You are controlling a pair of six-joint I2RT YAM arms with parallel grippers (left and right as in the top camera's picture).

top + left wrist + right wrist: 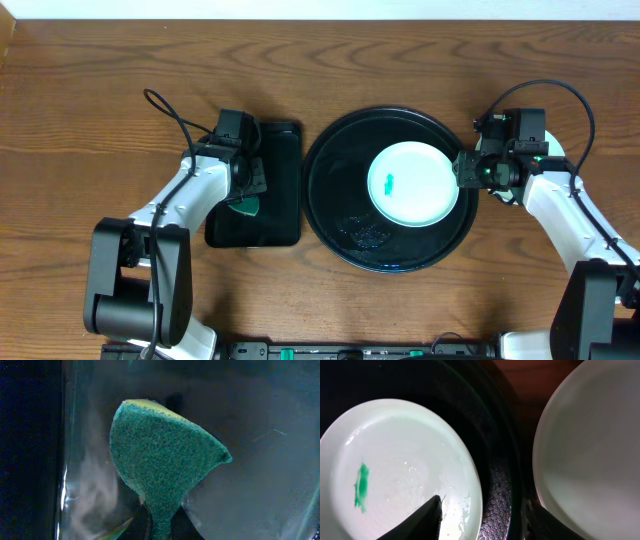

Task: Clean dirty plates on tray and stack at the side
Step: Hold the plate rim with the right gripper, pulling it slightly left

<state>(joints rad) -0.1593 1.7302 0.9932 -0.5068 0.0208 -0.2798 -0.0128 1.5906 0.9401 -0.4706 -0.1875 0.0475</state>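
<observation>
One pale plate (420, 195) with a small teal smear (390, 184) lies on the right half of the round black tray (335, 200). My right gripper (468, 170) is at that plate's right edge. In the right wrist view it (485, 505) is open: one finger (427, 517) is over the wet plate (410, 450) and the other (545, 522) is outside the tray rim (500, 445). A second pale plate (595, 445) lies just right of the tray. My left gripper (250, 185) is shut on a green sponge (160, 455).
The sponge (245, 207) hangs over a smaller rectangular black tray (280, 160), left of the round tray, whose wet glossy bottom (250, 485) fills the left wrist view. Water beads (365, 232) sit on the round tray's front. Bare wooden table (100, 120) surrounds both trays.
</observation>
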